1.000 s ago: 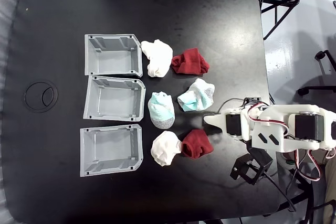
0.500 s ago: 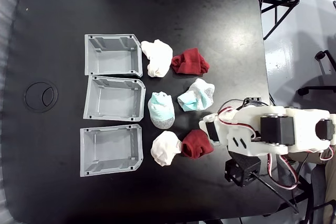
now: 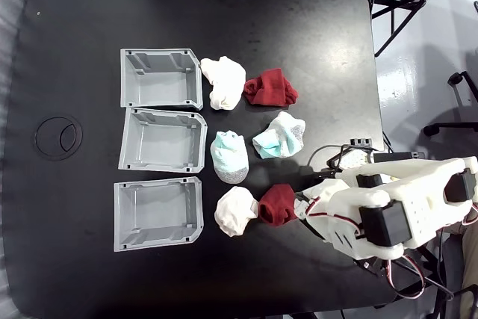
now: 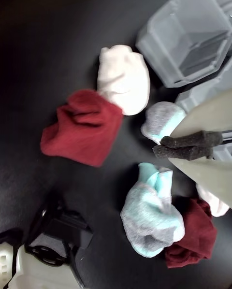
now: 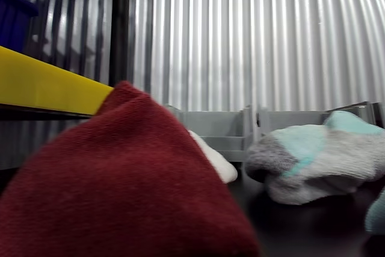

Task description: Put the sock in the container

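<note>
Three light grey containers stand in a column at the left of the fixed view, all empty. Several balled socks lie to their right: white, dark red, teal-white, teal-grey, white and dark red. My gripper sits just right of the lower red sock. In the wrist view my gripper is shut, black pads pressed together with nothing between them, hovering by the teal-grey sock. A container lies beyond the white sock.
The white arm body and its cables fill the table's lower right. The black table's right edge is close, with chair legs beyond. A ring mark lies left of the containers. In the other view a red sock looms close.
The arm has swung down and left in the fixed view, bringing the gripper from beside the teal-white sock to the lower red sock's right side. No sock has moved.
</note>
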You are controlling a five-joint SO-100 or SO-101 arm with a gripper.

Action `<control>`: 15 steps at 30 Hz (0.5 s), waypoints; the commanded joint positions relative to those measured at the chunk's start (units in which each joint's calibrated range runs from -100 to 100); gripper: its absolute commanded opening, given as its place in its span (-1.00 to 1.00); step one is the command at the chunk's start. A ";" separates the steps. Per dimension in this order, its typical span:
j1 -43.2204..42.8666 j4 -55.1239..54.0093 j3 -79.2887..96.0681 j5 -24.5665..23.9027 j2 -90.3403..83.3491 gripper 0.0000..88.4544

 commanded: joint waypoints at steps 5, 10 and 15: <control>-1.16 -3.23 3.08 0.44 0.19 -0.97; -0.92 -6.56 5.52 0.22 3.45 -0.97; -1.24 -7.93 4.35 0.04 7.88 -0.97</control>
